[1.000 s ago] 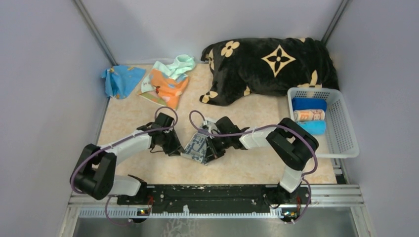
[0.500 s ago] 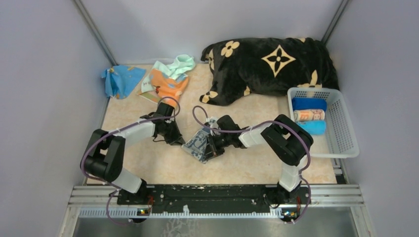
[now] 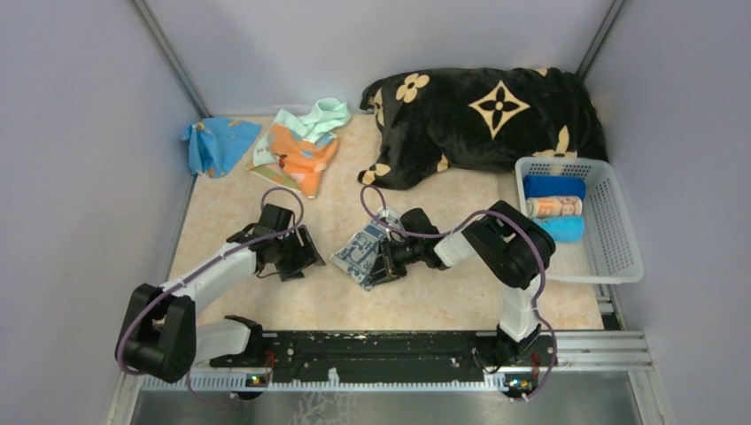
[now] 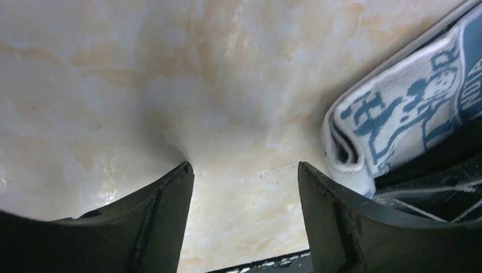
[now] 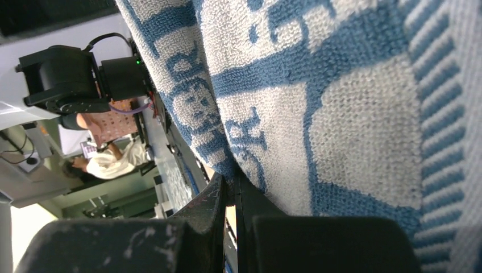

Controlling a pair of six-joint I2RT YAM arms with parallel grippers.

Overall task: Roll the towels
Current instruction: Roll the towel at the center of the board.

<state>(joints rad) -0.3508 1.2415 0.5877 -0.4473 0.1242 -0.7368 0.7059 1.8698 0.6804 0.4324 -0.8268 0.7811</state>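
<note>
The grey-blue patterned towel [image 3: 361, 251] [image 4: 398, 108] [image 5: 318, 85] lay at the middle of the surface [image 3: 443, 297], between the two arms, its left end rolled over. The right gripper [image 3: 377, 267] [image 5: 233, 183] was pinching the towel's right side, jaws pressed together on the cloth. The left gripper [image 3: 305, 251] [image 4: 244, 168] stood just beside the towel's left end, jaws spread over bare surface. The mint green towel [image 3: 324, 114] and the orange towel [image 3: 299, 157] lay heaped at the far left, near the black blanket [image 3: 487, 115]. Rolled towels [image 3: 553, 207] sat in the white basket [image 3: 613, 232].
</note>
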